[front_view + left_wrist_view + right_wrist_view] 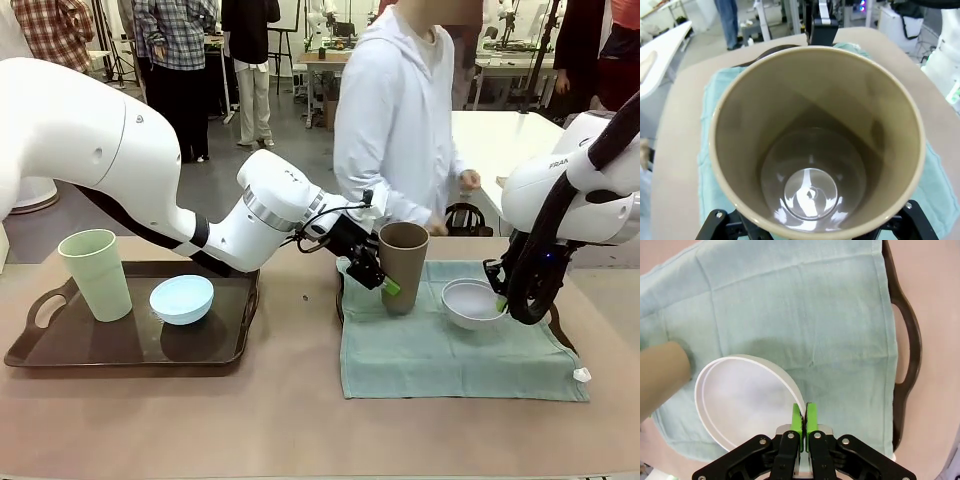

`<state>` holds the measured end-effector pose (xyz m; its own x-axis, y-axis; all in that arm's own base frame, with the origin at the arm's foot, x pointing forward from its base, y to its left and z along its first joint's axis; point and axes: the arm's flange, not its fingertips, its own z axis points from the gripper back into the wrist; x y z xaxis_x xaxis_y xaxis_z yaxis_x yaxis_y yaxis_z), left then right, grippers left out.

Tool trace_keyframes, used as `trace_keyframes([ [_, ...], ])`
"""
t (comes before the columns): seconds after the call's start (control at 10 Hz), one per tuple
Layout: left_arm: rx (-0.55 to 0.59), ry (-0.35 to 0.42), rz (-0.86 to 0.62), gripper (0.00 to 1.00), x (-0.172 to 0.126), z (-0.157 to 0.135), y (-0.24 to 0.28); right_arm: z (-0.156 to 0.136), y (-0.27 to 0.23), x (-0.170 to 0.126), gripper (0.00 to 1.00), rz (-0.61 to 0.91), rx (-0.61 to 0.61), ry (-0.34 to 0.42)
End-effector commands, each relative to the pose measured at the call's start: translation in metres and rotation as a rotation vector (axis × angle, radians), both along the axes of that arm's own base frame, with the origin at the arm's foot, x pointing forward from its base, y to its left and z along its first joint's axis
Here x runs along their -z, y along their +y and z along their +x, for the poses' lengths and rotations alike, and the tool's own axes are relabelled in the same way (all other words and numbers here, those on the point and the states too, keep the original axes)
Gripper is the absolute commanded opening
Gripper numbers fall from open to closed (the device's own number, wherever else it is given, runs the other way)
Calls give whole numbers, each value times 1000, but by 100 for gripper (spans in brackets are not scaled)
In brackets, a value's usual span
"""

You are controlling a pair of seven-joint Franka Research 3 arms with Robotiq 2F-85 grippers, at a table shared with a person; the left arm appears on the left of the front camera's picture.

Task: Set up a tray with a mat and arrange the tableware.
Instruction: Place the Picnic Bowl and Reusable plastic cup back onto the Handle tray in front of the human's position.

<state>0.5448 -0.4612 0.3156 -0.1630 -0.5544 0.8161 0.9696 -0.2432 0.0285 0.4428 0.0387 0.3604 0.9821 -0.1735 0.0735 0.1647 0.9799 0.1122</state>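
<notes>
My left hand (388, 284) was clamped around the lower wall of the brown cup (405, 262). The cup stood upright at the left part of the mat (450, 360) (whether its base rested on the cloth or hung just clear of it, I could not tell). My right hand (803, 419) was clenched on the rim of the white bowl (740, 400), one pad inside the wall and one outside. The bowl sat on the mat just beside the cup. The mat covered a dark tray (907, 340). The pale green cup (95, 272) and the light blue bowl (182, 297) stood on a second tray (120, 350), well apart to the left.

Handling notes. Both held pieces looked like light, stiff, matte plastic: not fragile and fairly grippy. The cup was tall and empty, hence easily tipped. I judged a low hold sound for sliding and a mid-height one better for lifting. The thin bowl rim gave little contact, so the bowl could pivot in a pinch; slow moves were advisable. The mat was soft and could bunch if a base dragged across it.
</notes>
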Motion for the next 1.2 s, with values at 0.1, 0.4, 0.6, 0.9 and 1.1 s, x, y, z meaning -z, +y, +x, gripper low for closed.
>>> trace_keyframes([
  [0.1,-23,47,46,83,1,7,-5,15,-7,8,4,-3,-10,-10],
  [0.4,-44,83,89,100,4,6,-7,14,-8,12,63,-4,-27,-14],
  [0.6,-49,100,116,100,3,3,-5,9,-8,4,100,-16,-22,-31],
  [0.9,-119,140,231,100,-13,-2,6,-3,-14,-15,46,-22,-20,-61],
  [1.1,-154,162,301,100,-28,-5,20,-14,-19,-27,66,-11,-27,-78],
])
